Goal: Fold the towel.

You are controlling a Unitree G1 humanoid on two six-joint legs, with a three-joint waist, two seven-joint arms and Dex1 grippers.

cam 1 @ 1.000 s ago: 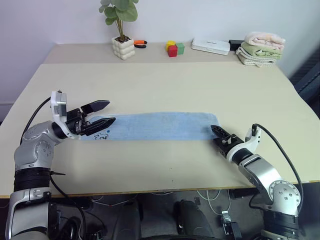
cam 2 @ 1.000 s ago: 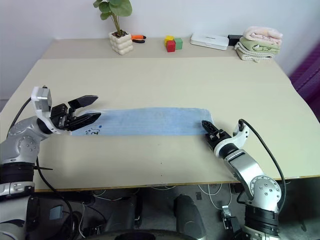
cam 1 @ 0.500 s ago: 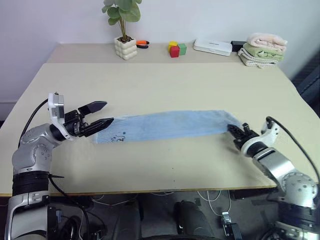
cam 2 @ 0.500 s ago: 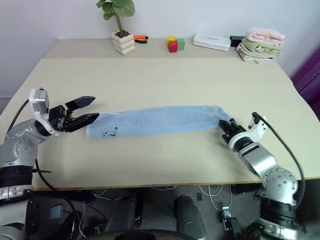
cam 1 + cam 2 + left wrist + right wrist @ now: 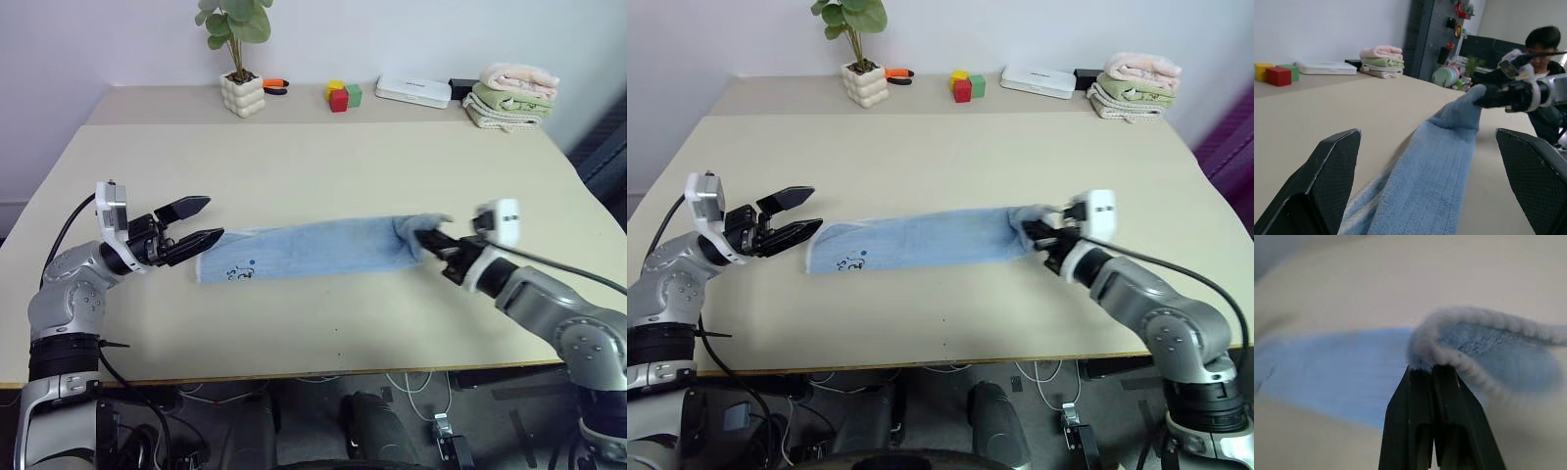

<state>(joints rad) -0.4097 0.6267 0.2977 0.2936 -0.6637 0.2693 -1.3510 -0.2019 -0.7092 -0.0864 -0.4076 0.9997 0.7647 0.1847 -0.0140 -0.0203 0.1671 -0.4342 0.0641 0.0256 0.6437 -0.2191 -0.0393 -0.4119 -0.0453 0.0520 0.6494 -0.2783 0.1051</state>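
The light blue towel (image 5: 313, 249) lies as a long narrow strip across the middle of the table, a small dark mark (image 5: 238, 272) near its left end. My right gripper (image 5: 428, 240) is shut on the towel's right end, which is lifted and curled above the table (image 5: 1449, 340). My left gripper (image 5: 204, 221) hovers open just beside the towel's left end, nothing between its fingers (image 5: 1332, 166). In the left wrist view the towel (image 5: 1435, 161) runs away toward the right gripper (image 5: 1488, 95).
Along the back edge stand a potted plant (image 5: 240, 83), coloured blocks (image 5: 343, 95), a white box (image 5: 413, 91) and a stack of pink, green and beige folded towels (image 5: 511, 95). A person sits beyond the table (image 5: 1542, 49).
My right gripper closed on the towel's right end, rolled and lifted it up and leftward. The towel's left end slid right, away from my still left gripper.
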